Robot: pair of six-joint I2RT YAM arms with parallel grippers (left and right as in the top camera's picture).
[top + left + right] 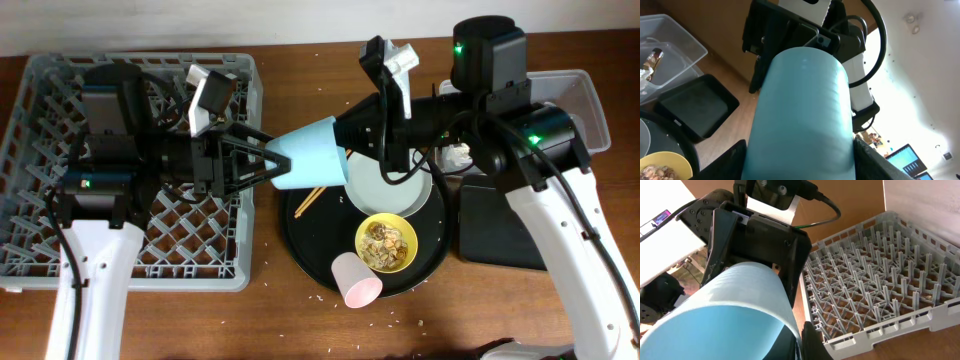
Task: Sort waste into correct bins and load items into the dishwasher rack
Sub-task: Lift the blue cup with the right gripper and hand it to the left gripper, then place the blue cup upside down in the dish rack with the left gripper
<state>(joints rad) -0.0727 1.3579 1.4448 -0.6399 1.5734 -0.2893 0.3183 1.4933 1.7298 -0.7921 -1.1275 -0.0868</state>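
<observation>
Overhead, the left gripper (268,160) clasps the narrow base of the blue cup (312,158), held on its side in the air, and the right gripper (352,136) meets the cup's wide mouth; it has closed there. The grey dishwasher rack (40,150) lies behind and under the left gripper. Below the two grippers are the round black tray (300,240), plate (392,192), yellow bowl (410,232), pink cup (355,280) and chopsticks (312,198). Left wrist: the blue cup (802,115) sits squeezed between this gripper's fingers (732,160), with the right gripper (790,42) at its far end and a black rectangular tray (695,107) off to the side. Right wrist: the cup (725,315) fills the foreground, the left gripper (755,245) beyond it, the rack (880,280) beside.
</observation>
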